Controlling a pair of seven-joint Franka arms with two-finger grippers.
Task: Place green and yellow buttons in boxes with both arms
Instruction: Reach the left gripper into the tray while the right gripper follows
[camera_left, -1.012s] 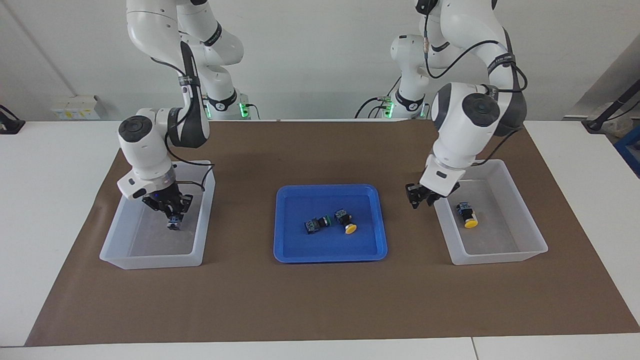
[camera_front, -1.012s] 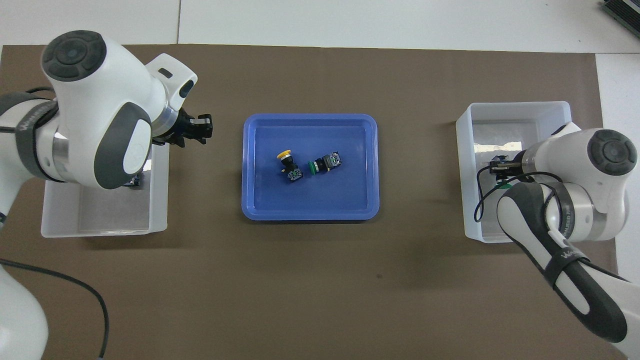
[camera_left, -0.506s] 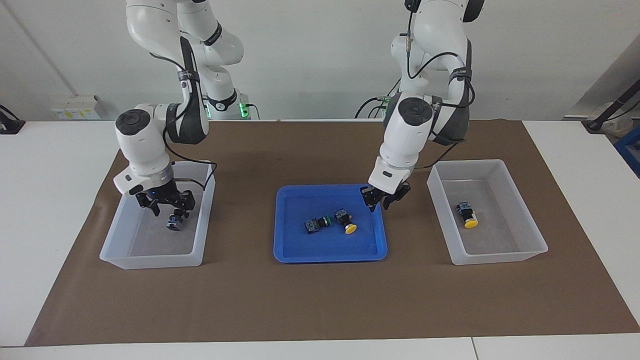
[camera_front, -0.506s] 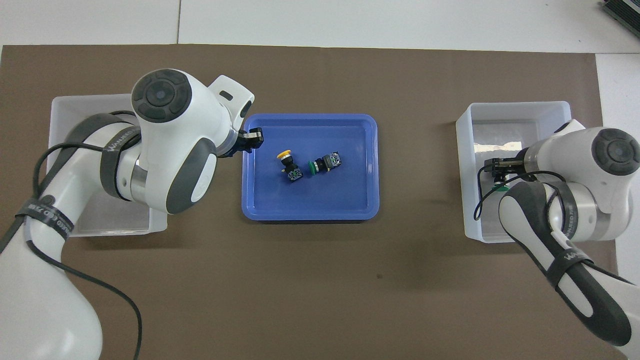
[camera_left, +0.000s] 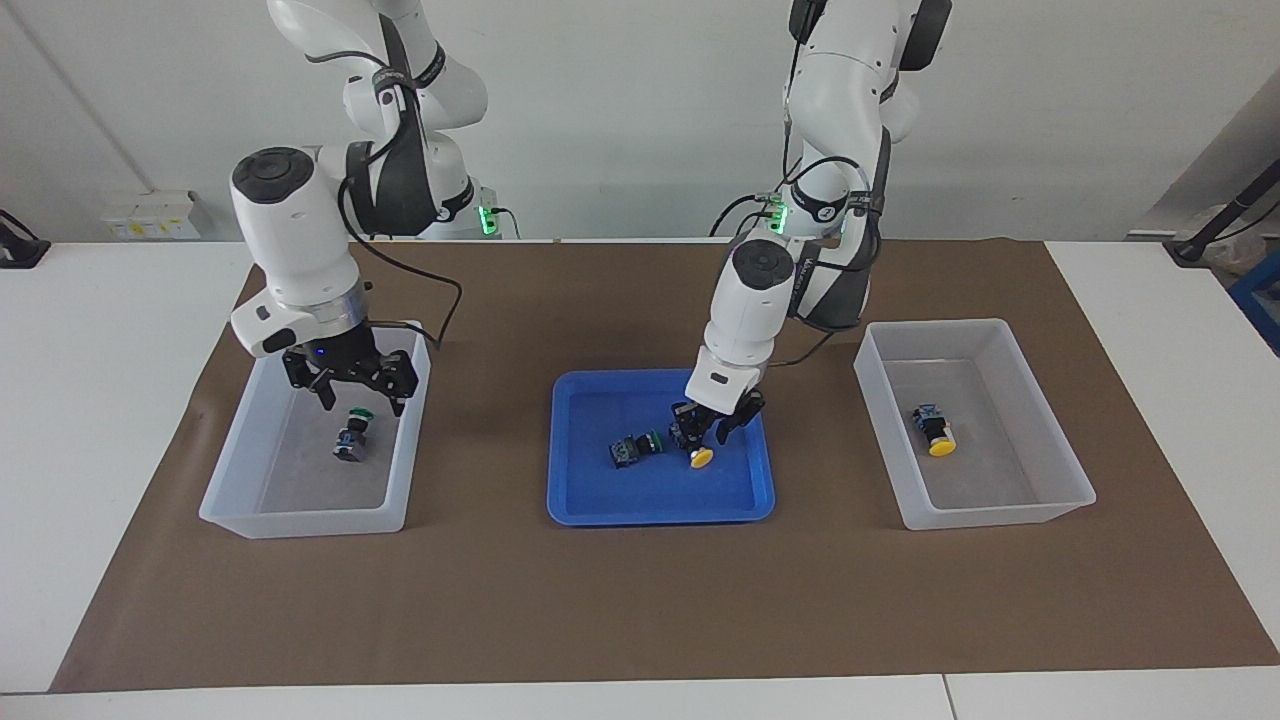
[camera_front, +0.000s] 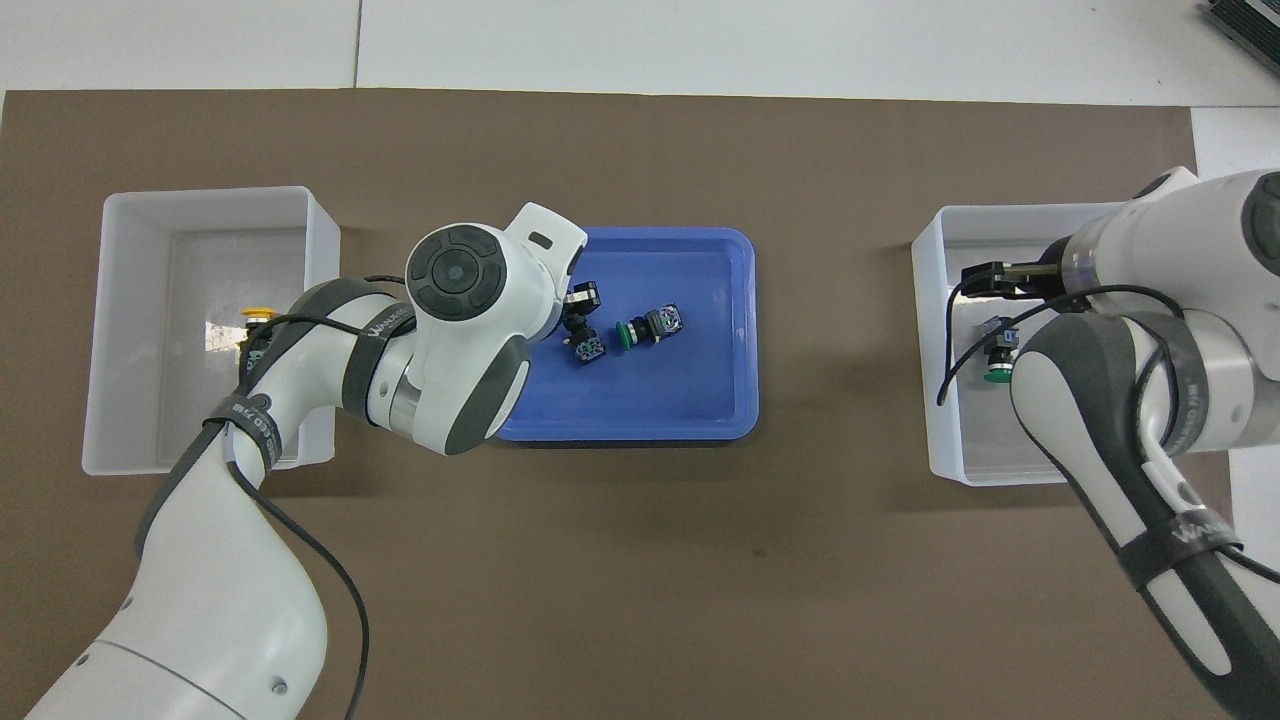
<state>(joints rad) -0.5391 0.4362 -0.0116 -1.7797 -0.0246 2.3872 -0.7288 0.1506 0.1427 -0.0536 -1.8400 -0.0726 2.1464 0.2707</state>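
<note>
My left gripper (camera_left: 712, 420) is low in the blue tray (camera_left: 660, 505), open, its fingers on either side of a yellow button (camera_left: 699, 454); in the overhead view (camera_front: 578, 308) it hides the cap. A green button (camera_left: 636, 446) lies beside it in the tray. My right gripper (camera_left: 350, 388) is open and empty, raised over the box (camera_left: 300, 522) at the right arm's end. A green button (camera_left: 352, 436) lies on that box's floor. The box (camera_left: 1000, 515) at the left arm's end holds a yellow button (camera_left: 934, 432).
A brown mat (camera_left: 640, 610) covers the table under the tray and both boxes. The tray sits midway between the boxes. The left arm's forearm (camera_front: 300, 400) stretches over its own box and the tray's near corner.
My left gripper moved from beside its box into the tray and came down at the yellow button. My right gripper let go of the green button in its box and rose.
</note>
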